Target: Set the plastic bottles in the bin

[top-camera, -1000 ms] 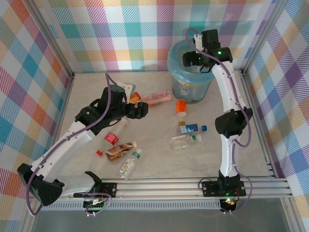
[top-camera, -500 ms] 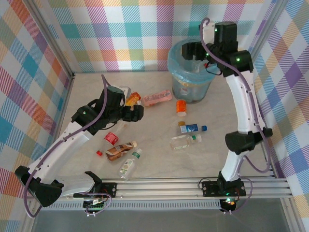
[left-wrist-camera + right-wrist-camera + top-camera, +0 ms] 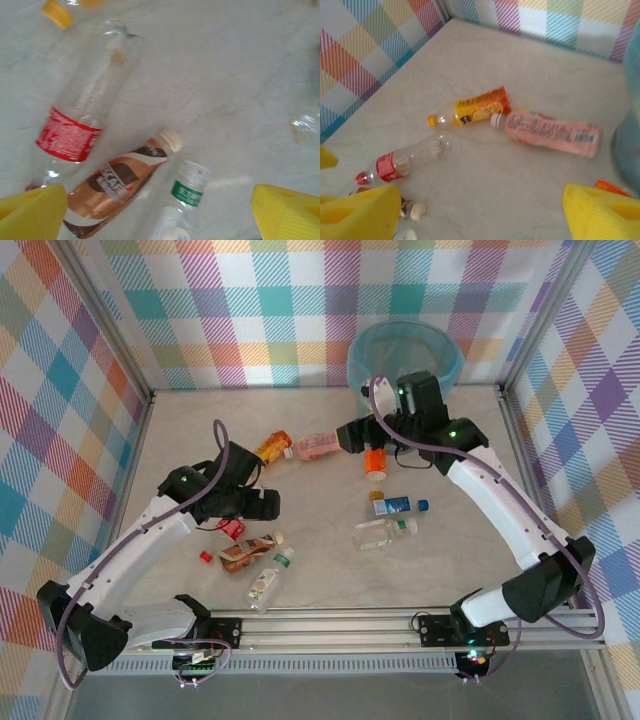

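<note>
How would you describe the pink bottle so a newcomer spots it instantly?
Find the blue-lined bin at the table's far edge. Left of its base two bottles lie end to end. The pink bottle is nearer the bin, white-capped; the orange bottle beside it is yellow-capped.

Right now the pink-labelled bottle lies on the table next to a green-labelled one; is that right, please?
Not quite: the right wrist view shows the pink-labelled bottle lying on the table next to an orange-labelled bottle, not a green-labelled one.
</note>
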You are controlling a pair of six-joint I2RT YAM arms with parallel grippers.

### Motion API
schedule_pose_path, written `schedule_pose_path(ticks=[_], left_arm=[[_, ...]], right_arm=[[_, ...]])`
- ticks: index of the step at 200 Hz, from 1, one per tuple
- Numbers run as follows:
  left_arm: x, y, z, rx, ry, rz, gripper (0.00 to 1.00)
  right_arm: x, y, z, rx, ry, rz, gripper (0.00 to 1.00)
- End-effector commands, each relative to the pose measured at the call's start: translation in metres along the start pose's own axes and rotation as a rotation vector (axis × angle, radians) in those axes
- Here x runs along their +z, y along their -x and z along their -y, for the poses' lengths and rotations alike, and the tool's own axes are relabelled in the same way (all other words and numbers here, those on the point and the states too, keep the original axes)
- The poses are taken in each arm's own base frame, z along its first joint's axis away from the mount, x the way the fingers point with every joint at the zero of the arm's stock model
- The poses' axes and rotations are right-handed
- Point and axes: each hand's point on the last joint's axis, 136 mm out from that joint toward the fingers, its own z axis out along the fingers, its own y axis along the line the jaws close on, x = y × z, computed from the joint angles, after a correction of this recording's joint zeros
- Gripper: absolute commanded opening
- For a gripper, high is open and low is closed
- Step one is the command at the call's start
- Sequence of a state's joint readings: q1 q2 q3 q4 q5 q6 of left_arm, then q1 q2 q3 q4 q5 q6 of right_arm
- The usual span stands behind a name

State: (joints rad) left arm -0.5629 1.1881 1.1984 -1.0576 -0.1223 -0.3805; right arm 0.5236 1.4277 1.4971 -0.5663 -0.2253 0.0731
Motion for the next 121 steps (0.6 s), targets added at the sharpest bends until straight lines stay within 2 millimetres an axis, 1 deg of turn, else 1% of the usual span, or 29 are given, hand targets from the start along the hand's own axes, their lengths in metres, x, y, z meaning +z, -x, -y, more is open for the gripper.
schedule_pose_path(ticks=[1,11,28,43,54,81,97,121], left_arm=[[0.022,0.008,-0.03,-0.048,0.107,-0.04,0.95],[0.037,0.012,-0.04,-0.054,0.139,-0.073,0.95],[0.062,0.013,-0.058,-0.073,0.177,-0.127,0.95],[0.082,0.01,-0.072,-0.107,0.197,-0.174,0.96],[0.094,0.006,-0.078,-0.133,0.192,-0.202,0.96],[0.116,-0.005,-0.09,-0.178,0.174,-0.256,0.96],[0.127,-0.014,-0.091,-0.186,0.15,-0.308,0.96],[0.139,-0.025,-0.09,-0.186,0.144,-0.352,0.94]], right_arm=[[-0.011,0.012,-0.024,0.017,0.101,0.08,0.83],[-0.012,0.005,-0.026,0.015,0.112,0.06,0.83],[-0.016,-0.001,-0.027,0.003,0.104,0.048,0.84],[-0.022,-0.003,-0.026,-0.024,0.092,0.061,0.85],[-0.025,-0.006,-0.025,-0.04,0.083,0.068,0.85],[-0.03,-0.012,-0.022,-0.072,0.056,0.076,0.87],[-0.03,-0.016,-0.018,-0.077,0.039,0.07,0.87],[-0.027,-0.022,-0.016,-0.074,0.034,0.054,0.88]])
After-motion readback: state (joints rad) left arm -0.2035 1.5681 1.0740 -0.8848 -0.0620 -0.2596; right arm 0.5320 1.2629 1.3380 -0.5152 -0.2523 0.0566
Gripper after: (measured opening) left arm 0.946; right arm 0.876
